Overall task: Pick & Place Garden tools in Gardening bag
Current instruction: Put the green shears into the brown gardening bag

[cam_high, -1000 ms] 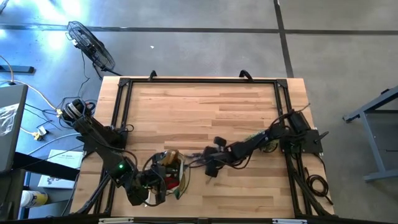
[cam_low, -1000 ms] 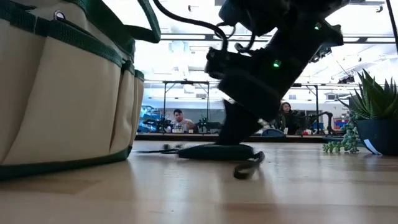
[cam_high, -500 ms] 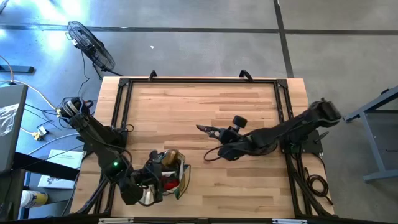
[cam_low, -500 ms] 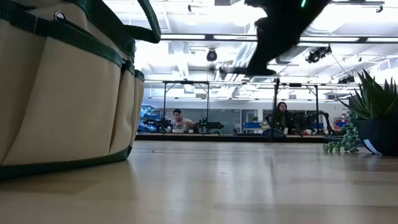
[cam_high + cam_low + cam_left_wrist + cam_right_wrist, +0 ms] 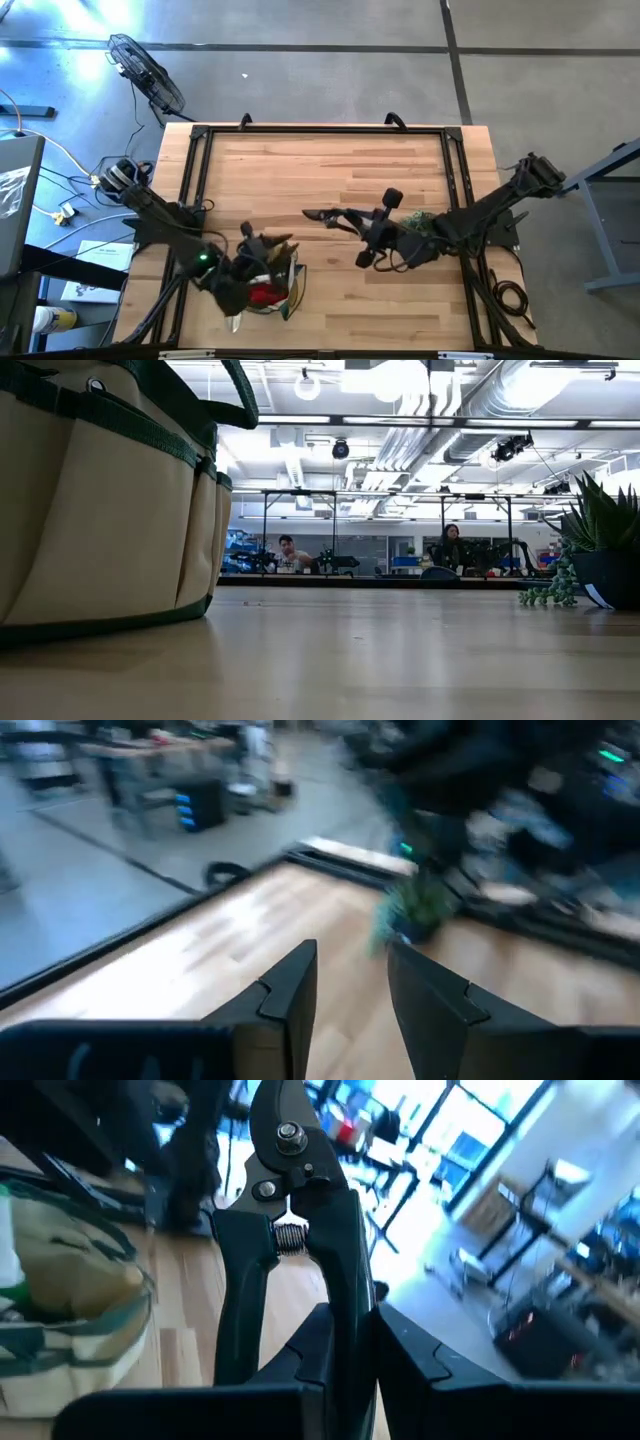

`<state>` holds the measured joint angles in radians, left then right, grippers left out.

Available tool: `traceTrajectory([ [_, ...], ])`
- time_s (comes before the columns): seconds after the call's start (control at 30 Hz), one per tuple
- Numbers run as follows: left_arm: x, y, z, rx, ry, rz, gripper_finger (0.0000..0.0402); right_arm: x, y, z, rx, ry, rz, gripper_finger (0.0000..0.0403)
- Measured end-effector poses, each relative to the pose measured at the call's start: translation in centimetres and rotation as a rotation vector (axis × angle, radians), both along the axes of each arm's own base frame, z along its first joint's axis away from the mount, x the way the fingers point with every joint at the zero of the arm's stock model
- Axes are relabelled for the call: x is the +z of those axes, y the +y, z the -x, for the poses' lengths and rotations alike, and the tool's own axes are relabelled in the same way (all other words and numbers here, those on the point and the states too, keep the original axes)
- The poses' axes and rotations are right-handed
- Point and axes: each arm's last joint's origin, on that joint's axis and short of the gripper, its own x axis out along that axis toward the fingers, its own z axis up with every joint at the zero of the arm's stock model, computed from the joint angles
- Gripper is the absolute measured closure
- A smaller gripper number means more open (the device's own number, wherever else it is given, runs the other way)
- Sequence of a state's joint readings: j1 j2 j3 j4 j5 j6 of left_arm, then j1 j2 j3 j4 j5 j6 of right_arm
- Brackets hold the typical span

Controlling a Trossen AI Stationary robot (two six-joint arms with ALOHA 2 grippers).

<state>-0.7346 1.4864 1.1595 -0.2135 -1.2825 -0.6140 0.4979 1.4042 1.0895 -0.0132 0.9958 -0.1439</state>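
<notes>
1. While the right gripper (image 5: 368,222) hangs in the air over the middle of the table (image 5: 330,170), its fingers are clamped on one handle of the pruners (image 5: 335,217).
2. Seen from above, the pruners stick out from that gripper toward the left side of the table, blades leading, clear of the wood.
3. From the right wrist, the pruners (image 5: 295,1230) stand up between the two dark fingers (image 5: 320,1355), with the pivot bolt and a small coil spring showing.
4. Near the front left edge sits the gardening bag (image 5: 268,280), tan with dark green trim, holding a red item (image 5: 262,294).
5. Up above the bag's back part, the left gripper (image 5: 252,247) hovers; its fingers (image 5: 285,1005) stand a little apart with nothing between them.
6. At table height, the bag (image 5: 100,510) fills the left of the view, its pockets facing the camera.
7. A leafy plant (image 5: 590,550) stands at the far right of that view, and people sit in the room beyond.
</notes>
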Motion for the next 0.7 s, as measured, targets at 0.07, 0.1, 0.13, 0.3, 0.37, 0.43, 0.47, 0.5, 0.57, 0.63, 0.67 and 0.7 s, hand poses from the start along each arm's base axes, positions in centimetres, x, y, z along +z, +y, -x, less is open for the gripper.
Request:
traceTrajectory([
  [0.07, -0.4, 0.2, -1.0, 0.041, -0.022, 0.004, 0.0284, 0.1, 0.5, -0.1, 0.021, -0.003, 0.037, 0.0367],
  [0.1, -0.5, 0.4, -1.4, 0.049, -0.029, 0.009, 0.0284, 0.1, 0.7, -0.1, 0.029, 0.000, 0.051, 0.0367],
  [0.13, -0.4, 0.6, -1.7, 0.054, -0.035, 0.014, 0.0284, 0.1, 0.8, -0.1, 0.035, 0.004, 0.057, 0.0367],
  [0.3, -0.3, 0.7, -2.0, 0.049, -0.032, 0.010, 0.0284, -0.3, 0.7, 0.0, 0.023, 0.011, 0.064, 0.0367],
  [0.37, -0.2, 0.6, -1.9, 0.040, -0.022, -0.009, 0.0284, -0.5, 0.7, 0.0, 0.018, 0.016, 0.068, 0.0367],
  [0.43, -0.1, 0.4, -2.1, -0.005, -0.003, -0.023, 0.0284, -0.6, 0.7, 0.0, 0.015, 0.013, 0.061, 0.0367],
  [0.47, 0.0, 0.3, -2.1, -0.052, 0.019, -0.035, 0.0284, -0.7, 0.7, 0.0, 0.014, 0.012, 0.055, 0.0367],
  [0.5, 0.1, 0.1, -2.3, -0.109, 0.033, -0.043, 0.0284, -0.8, 0.7, 0.0, 0.017, 0.014, 0.054, 0.0367],
  [0.57, 0.5, -0.2, -2.5, -0.227, 0.041, -0.046, 0.0284, -0.8, 0.7, 0.0, 0.027, 0.016, 0.052, 0.0367],
  [0.63, 0.8, -0.5, -2.7, -0.316, 0.038, -0.068, 0.0284, -0.8, 0.7, 0.0, 0.033, 0.013, 0.046, 0.0367],
  [0.67, 1.0, -0.7, -2.8, -0.358, 0.039, -0.085, 0.0284, -0.8, 0.7, 0.0, 0.034, 0.014, 0.046, 0.0367],
  [0.7, 1.1, -0.8, -2.8, -0.389, 0.040, -0.100, 0.0284, -0.8, 0.7, 0.0, 0.035, 0.015, 0.045, 0.0367],
])
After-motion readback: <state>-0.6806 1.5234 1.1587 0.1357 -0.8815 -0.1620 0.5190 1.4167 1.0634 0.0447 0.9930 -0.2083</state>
